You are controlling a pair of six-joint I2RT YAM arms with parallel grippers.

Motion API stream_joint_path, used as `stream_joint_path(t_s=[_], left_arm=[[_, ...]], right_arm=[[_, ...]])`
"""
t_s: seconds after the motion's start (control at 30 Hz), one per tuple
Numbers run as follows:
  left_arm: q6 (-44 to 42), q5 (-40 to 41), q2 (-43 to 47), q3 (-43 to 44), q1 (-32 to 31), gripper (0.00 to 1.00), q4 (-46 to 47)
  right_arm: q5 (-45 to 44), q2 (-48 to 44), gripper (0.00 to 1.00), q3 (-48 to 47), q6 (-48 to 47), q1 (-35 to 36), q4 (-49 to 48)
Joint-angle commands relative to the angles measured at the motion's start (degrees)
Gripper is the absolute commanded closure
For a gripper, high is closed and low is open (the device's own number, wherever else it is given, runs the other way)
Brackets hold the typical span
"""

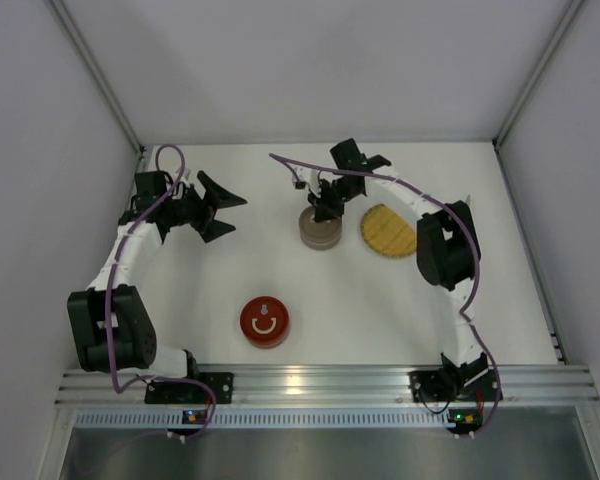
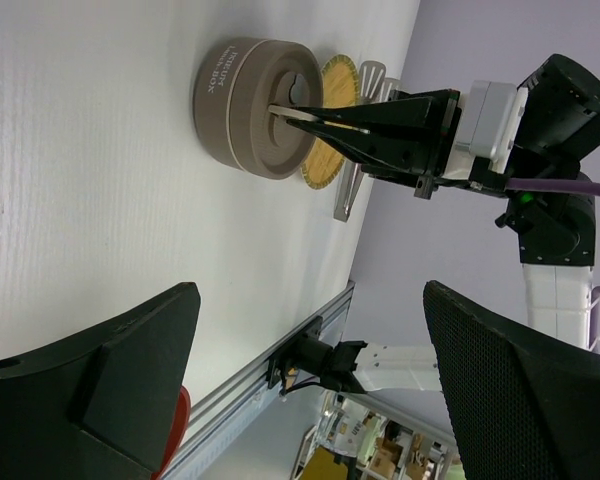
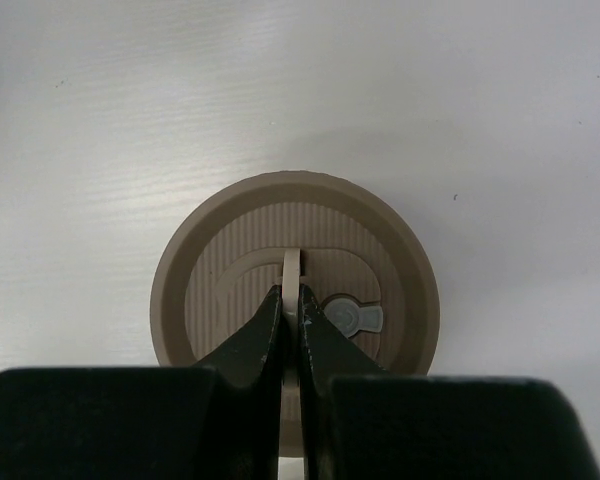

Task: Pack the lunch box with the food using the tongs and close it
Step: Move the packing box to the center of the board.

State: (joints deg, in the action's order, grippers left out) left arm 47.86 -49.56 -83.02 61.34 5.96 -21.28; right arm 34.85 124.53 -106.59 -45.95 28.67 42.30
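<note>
Overhead view first: right gripper (image 1: pixel 325 211) sits atop the round tan lunch box (image 1: pixel 318 236), with the woven plate (image 1: pixel 387 231) just beside them. The left gripper (image 1: pixel 224 208) hangs well apart, jaws spread wide. Left wrist view: what look like the silver tongs (image 2: pixel 347 192) lie flat beyond the closed box, against the plate. Right wrist view: jaws pinched narrow on the upright lid tab (image 3: pixel 291 268).
</note>
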Motion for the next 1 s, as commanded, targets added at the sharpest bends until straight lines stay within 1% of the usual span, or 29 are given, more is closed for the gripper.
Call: stream_joint_path(t_s=[0.0,0.2,0.3,0.5,0.73,0.87,0.97], left_arm=[[-1.2,-1.2,0.3,-0.7,0.5,0.02,1.1],[-1.4,-1.7,0.1,-1.0,0.5,0.02,1.9],[-1.3,-1.9,0.1,-1.0,0.5,0.02,2.1],[-1.4,-2.0,-0.3,-1.2,0.5,0.02,2.0],[-1.4,-2.0,-0.6,-1.3,0.6,0.02,1.9],[-1.2,-2.0,-1.0,-1.3,0.6,0.02,2.0],[-0.9,-2.2,-1.1,-1.3,0.6,0.02,2.3]], right_arm=[[5.1,-3.5,1.0,-2.9,-10.1,-0.7,5.8],[7.7,-3.9,1.0,-1.9,-18.6,-1.3,8.1],[9.3,-3.8,1.0,-1.7,-21.2,-1.8,9.1],[12.4,-2.9,1.0,-2.8,-21.3,-2.7,9.5],[16.4,-1.9,1.0,-6.0,-17.9,-4.3,9.4],[15.0,-2.7,1.0,-6.0,-21.2,-4.5,10.3],[14.7,-2.3,1.0,-6.5,-23.6,-4.4,12.8]])
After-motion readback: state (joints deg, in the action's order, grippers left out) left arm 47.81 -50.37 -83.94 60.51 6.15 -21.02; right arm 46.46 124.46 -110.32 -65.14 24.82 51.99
